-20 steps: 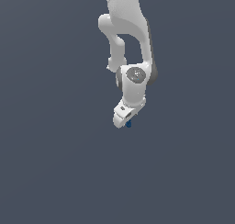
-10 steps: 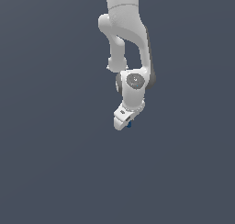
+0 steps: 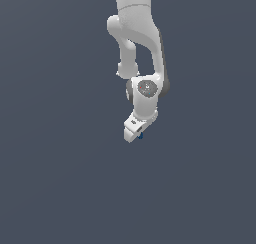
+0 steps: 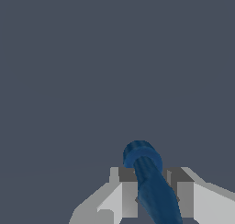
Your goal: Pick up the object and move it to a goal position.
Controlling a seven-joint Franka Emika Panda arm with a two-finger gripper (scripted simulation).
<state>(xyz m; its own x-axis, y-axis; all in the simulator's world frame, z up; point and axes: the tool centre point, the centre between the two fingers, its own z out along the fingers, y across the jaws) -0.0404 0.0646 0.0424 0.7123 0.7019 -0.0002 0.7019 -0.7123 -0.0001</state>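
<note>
The object is a dark blue elongated piece with a thicker round end. In the wrist view it sits between my two fingers, which press on it from both sides. In the exterior view only a small blue bit of the object shows beside the white gripper. The gripper hangs from the white arm near the middle of the exterior view and is shut on the object. Most of the object is hidden by the gripper in the exterior view.
A plain dark grey-blue surface fills both views. The white arm comes down from the top of the exterior view. No other objects show.
The arm and gripper have shifted slightly, with the blue object now held between the fingers. The grip is new.
</note>
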